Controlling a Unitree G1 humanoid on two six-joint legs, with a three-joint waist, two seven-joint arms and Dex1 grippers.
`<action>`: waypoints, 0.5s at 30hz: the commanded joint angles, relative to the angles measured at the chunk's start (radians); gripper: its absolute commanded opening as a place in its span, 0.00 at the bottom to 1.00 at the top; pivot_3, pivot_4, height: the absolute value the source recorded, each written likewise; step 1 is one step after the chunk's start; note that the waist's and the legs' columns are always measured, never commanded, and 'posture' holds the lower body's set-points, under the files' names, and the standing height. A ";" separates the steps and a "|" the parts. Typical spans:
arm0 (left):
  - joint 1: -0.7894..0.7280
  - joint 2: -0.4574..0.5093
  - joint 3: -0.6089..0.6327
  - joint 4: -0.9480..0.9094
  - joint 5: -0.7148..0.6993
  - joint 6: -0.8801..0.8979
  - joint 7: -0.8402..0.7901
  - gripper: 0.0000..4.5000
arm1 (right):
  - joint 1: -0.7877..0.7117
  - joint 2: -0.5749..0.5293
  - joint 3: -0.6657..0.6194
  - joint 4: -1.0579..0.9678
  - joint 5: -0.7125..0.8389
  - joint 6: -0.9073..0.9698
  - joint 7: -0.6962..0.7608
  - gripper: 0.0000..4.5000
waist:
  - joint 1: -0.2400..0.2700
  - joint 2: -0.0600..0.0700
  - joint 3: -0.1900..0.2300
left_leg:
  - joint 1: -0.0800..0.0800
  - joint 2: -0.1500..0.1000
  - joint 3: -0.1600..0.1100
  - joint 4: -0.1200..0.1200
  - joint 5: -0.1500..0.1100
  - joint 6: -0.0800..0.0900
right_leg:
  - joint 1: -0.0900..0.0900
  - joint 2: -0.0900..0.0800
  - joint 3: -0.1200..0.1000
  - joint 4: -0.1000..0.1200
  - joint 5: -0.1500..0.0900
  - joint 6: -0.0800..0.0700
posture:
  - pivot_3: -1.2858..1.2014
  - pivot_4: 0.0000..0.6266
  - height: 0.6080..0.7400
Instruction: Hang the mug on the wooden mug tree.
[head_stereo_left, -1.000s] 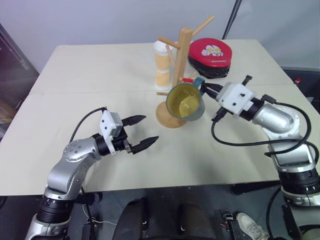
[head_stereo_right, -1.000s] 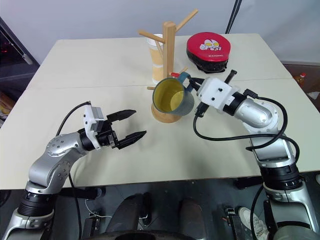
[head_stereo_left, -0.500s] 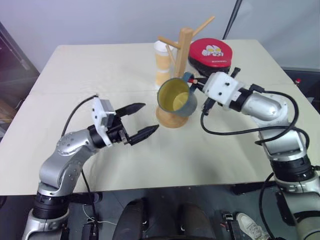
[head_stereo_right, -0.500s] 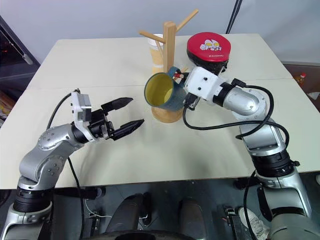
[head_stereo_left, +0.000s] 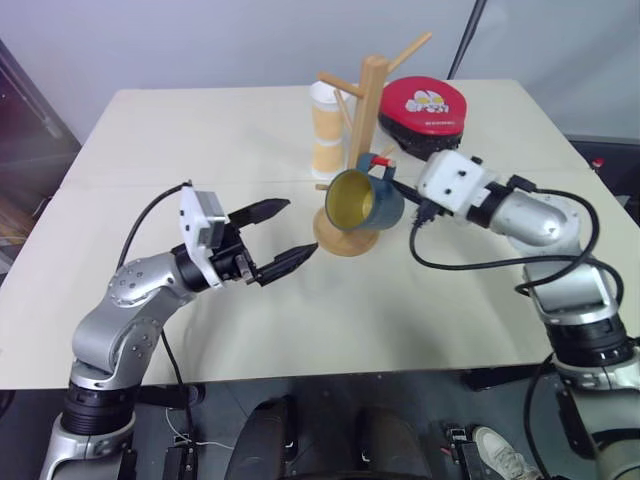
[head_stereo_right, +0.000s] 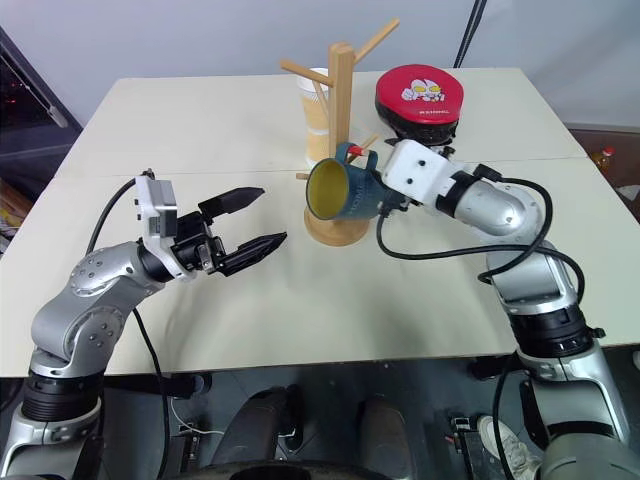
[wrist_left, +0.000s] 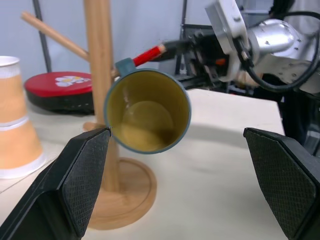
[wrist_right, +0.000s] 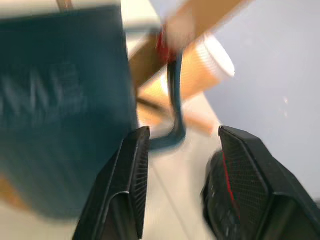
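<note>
Mug (head_stereo_left: 362, 200): 1 second ago it was clamped in the right gripper (wrist_right: 182, 131), tilted at about peg height above the round base. Half a second ago it had been moved against the post. Now its loop handle (wrist_right: 175, 100) sits over the red-tipped peg (head_stereo_left: 380, 160) of the wooden mug tree (head_stereo_left: 370, 100), on the post's near right side, with the yellow mouth facing near and left. In the right wrist view the 2 black fingers have come apart and stand on either side of the handle, no longer pinching it. I judge the hang is essentially made, and what remains is to back the gripper out to the right without catching the loop.

The left gripper (head_stereo_left: 298, 228) has stayed spread and empty throughout, to the near left of the tree and well apart from it.

The mug is glossy dark teal ceramic, cylindrical, with pale lettering on its side. The tree is smooth light wood, a straight post on a disc base with thin angled pegs. Just beyond it stands a ribbed orange-and-white paper cup stack (head_stereo_left: 325, 130), and a rounded red case (head_stereo_left: 425, 105) lies far right on the matte beige table (head_stereo_left: 200, 130).
</note>
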 joint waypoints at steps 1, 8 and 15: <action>0.024 -0.002 0.045 0.064 0.084 -0.064 0.059 1.00 | 0.088 0.035 -0.181 -0.049 0.146 0.003 -0.017 0.53 | 0.002 0.000 0.000 | 0.000 0.000 0.000 0.000 0.000 0.000 | 0.000 0.000 0.000 0.000 0.000 0.000 | 0.52 0.24 1.00; 0.093 -0.094 0.137 0.255 0.197 -0.212 0.205 1.00 | 0.315 0.215 -0.338 0.019 0.323 -0.046 -0.081 0.53 | -0.005 0.000 0.000 | 0.000 0.001 -0.001 0.000 0.000 0.000 | 0.000 0.000 -0.001 0.000 0.000 0.000 | 0.52 0.24 1.00; 0.168 -0.158 0.162 0.321 0.293 -0.288 0.331 1.00 | 0.394 0.301 -0.297 0.090 0.334 -0.099 -0.095 0.53 | -0.004 0.000 0.000 | 0.001 0.001 -0.001 0.000 0.000 0.000 | 0.000 0.000 0.000 0.001 0.000 0.000 | 0.52 0.24 1.00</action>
